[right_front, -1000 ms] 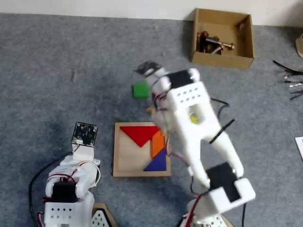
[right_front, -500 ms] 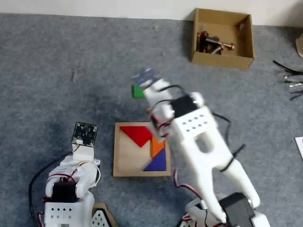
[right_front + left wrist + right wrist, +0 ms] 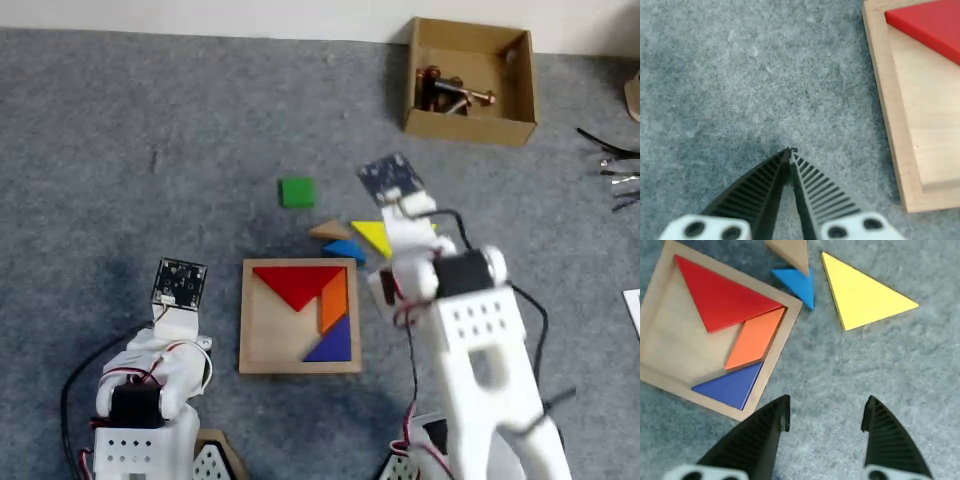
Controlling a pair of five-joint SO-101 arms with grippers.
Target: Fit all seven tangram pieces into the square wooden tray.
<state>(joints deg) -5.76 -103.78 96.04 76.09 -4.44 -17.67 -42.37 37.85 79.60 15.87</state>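
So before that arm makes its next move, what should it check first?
1. Right claw open with nothing in it: ok.
2. Yellow triangle lying clear of the other pieces, free to pick: ok.
3. Bare room in the square wooden tray: ok.
4. Red triangle, orange parallelogram and dark blue triangle flat inside: ok.
5. Tan triangle and light blue triangle apart: not ok, they touch.
6. Left claw off the tray: ok, shut beside it.
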